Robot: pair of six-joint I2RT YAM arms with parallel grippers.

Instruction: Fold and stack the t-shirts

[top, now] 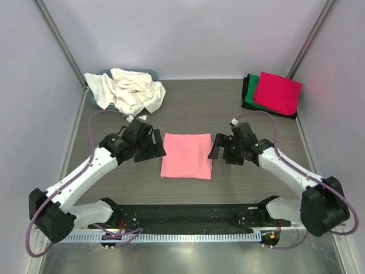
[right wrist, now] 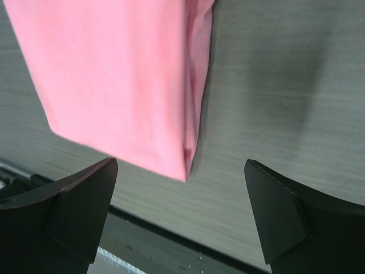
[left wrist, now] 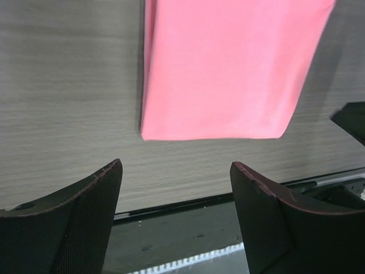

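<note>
Across the grey wood-grain bench the shirts lie in three groups. Largest is the crumpled heap of cream-white cotton t-shirts at the far left, spilling over a teal-blue tub of which only the rim shows. At the far right sits a folded stack: a magenta-red t-shirt on top, a green one and a black one showing beneath. The salmon-pink t-shirt lies flat at the centre, folded into a neat rectangle.

Left end effector hovers just beside its left edge and right end effector just beside its right edge; both have their jaws spread wide and carry nothing.

Folding looks finished, so a step still to come is moving the pink shirt onto the stack. To do it well, each end effector should pinch through every layer at its side edge, at matching points. Both arms should then lift together and keep the cloth taut and level, so the fold holds. Release should come only once it lies squarely over the magenta shirt.
</note>
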